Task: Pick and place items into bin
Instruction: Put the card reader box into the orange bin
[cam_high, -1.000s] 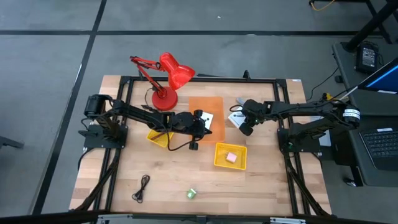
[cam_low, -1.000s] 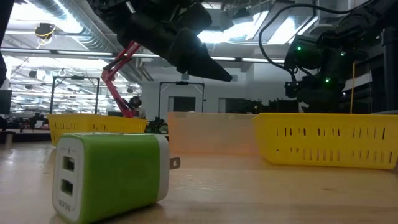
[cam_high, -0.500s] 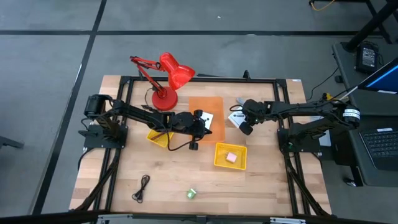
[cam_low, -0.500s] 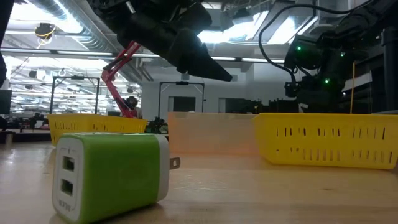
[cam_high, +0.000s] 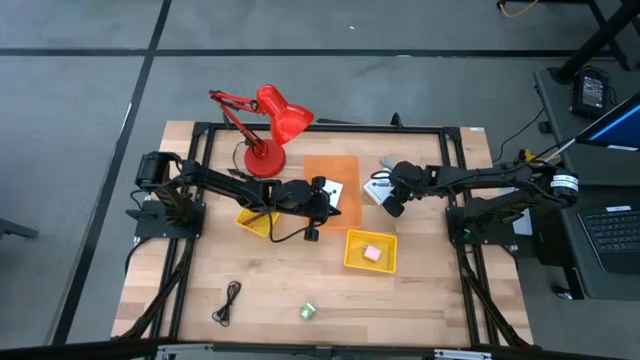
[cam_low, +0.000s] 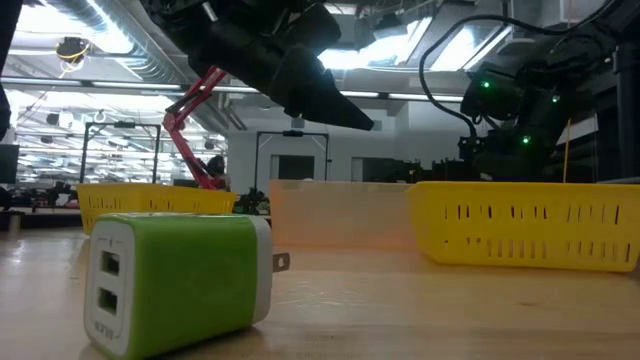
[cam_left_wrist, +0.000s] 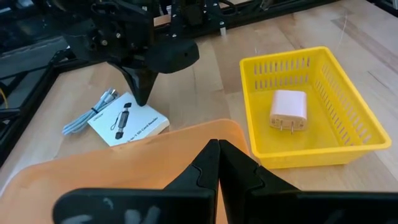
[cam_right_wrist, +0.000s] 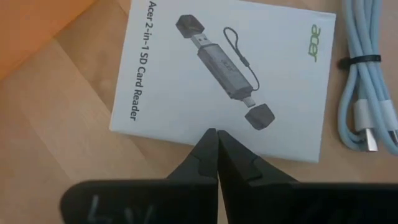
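- The white card reader box (cam_right_wrist: 224, 78) was judged light, stiff and flat, lying flush on the table (cam_high: 420, 290). It would best be taken by an edge, since its smooth face offered little purchase.
- It lay just beyond the tips of the right gripper (cam_right_wrist: 216, 138), beside a coiled pale blue cable (cam_right_wrist: 367, 99) and near the orange bin (cam_left_wrist: 124, 168).
- The right gripper's fingers were seen pressed together, holding nothing.
- The left gripper (cam_left_wrist: 217, 149) was likewise closed and empty, over the orange bin.

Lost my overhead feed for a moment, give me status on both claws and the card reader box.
Right claw shut, empty, hovering at the white card reader box. Left claw shut, empty, over the orange bin. Box flat on the table beside the bin; coiled pale cable lies alongside it.
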